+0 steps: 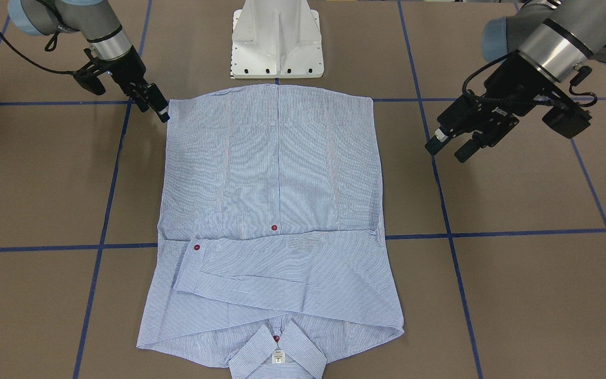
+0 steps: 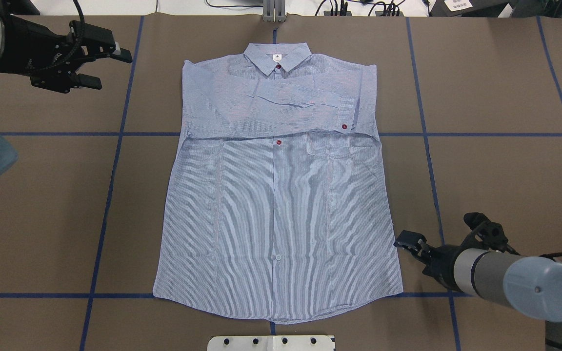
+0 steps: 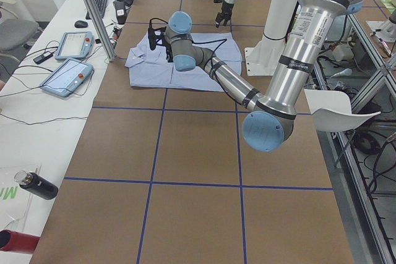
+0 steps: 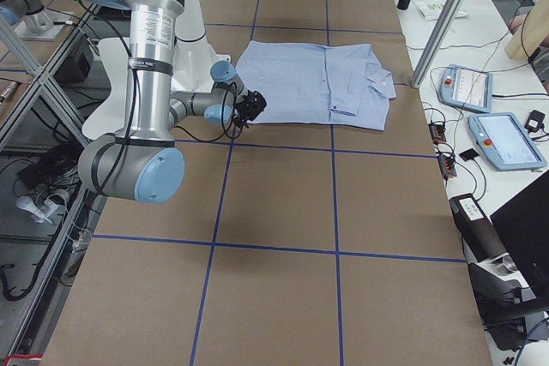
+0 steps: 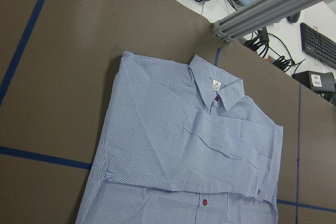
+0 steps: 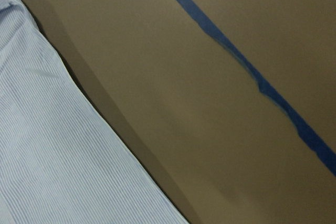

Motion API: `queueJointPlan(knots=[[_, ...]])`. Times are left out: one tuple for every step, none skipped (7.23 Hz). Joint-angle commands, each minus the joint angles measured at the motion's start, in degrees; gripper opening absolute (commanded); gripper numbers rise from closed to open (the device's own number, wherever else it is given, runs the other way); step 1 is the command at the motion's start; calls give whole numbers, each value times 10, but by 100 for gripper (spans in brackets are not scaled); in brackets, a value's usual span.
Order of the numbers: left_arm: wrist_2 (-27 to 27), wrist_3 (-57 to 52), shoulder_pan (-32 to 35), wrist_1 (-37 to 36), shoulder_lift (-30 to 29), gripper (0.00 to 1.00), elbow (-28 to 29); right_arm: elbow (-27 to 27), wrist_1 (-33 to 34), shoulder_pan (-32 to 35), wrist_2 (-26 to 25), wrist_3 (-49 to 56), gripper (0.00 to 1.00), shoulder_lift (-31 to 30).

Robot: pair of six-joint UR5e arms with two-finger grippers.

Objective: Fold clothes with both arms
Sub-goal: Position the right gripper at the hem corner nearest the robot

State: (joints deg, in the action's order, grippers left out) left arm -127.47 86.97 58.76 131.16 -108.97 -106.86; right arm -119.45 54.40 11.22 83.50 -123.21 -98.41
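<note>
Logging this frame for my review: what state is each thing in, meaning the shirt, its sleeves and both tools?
shirt: lying flat, front up, buttoned, lower half unfolded.
sleeves: folded across the chest.
left tool: open, empty, clear of the shirt near its shoulder.
right tool: at the shirt's side edge near the hem; open.

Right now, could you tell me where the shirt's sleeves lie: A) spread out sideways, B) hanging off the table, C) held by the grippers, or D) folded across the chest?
D: the sleeves lie folded across the shirt just below the collar, one cuff near the pocket.
</note>
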Motion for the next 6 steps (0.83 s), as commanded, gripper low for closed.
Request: queueJointPlan(knots=[[3,1,-1,1,3,98,-7,-45,89,-72,-46,-62,94,7],[6,2,-1,1,4,98,-7,-31,91,-98,-77,-68,92,21],[6,2,-1,1,9,99,-6,-11,91,-101,-81,-68,87,40],[6,2,-1,1,9,98,-6,-10,91,-100,-82,-68,85,41],[6,4,-2,1,9,99,-7,-8,97,-97,-82,-67,81,38],[6,4,-2,1,9,99,-6,-10,116,-97,-83,-67,77,39]])
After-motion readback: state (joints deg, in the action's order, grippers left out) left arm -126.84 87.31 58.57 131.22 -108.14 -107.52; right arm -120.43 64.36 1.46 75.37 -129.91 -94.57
